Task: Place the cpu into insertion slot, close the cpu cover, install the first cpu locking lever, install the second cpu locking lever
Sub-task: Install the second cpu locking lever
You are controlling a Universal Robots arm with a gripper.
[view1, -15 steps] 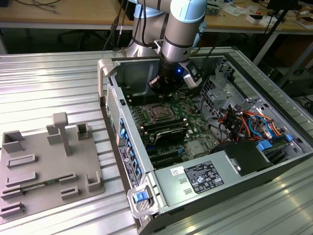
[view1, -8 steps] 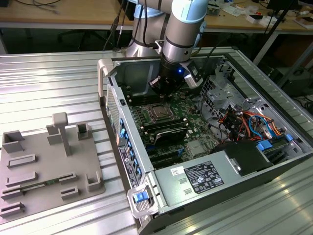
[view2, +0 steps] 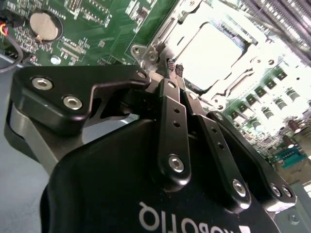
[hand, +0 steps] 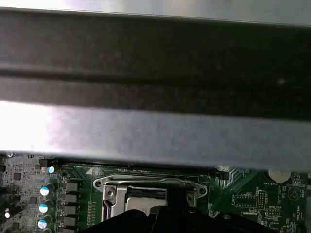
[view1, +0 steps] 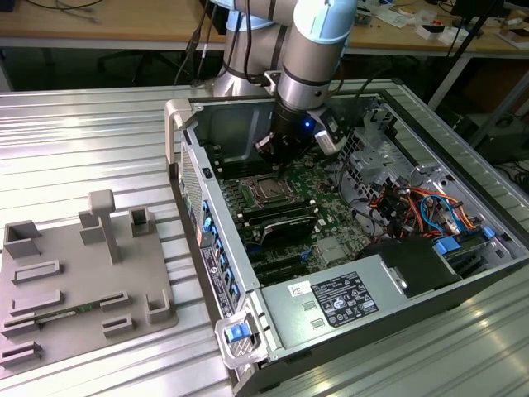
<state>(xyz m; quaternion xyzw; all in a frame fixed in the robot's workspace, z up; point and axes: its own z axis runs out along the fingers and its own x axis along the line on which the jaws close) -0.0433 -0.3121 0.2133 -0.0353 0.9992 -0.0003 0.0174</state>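
The cpu [view2: 212,49] shows its bright silver top, lying in the insertion slot [view1: 266,192] on the green board inside the open computer case. The cpu cover [view2: 163,30] lies flat around it as a silver frame. My gripper [view2: 173,66] hangs low at one corner of that frame with its black fingers [view2: 171,121] pressed together and shut; nothing shows between the tips. In the exterior view the gripper [view1: 275,151] is just behind the slot. In the first wrist view a thin metal bar [hand: 146,180] runs along the edge of the cpu cover [hand: 112,196].
Black memory slots [view1: 277,219] lie beside the socket. A coin battery [view2: 43,25] sits on the board. The case wall [hand: 155,131] stands close behind the gripper. Cables [view1: 417,207] fill the exterior view's right; a grey fixture plate [view1: 83,281] lies on its left.
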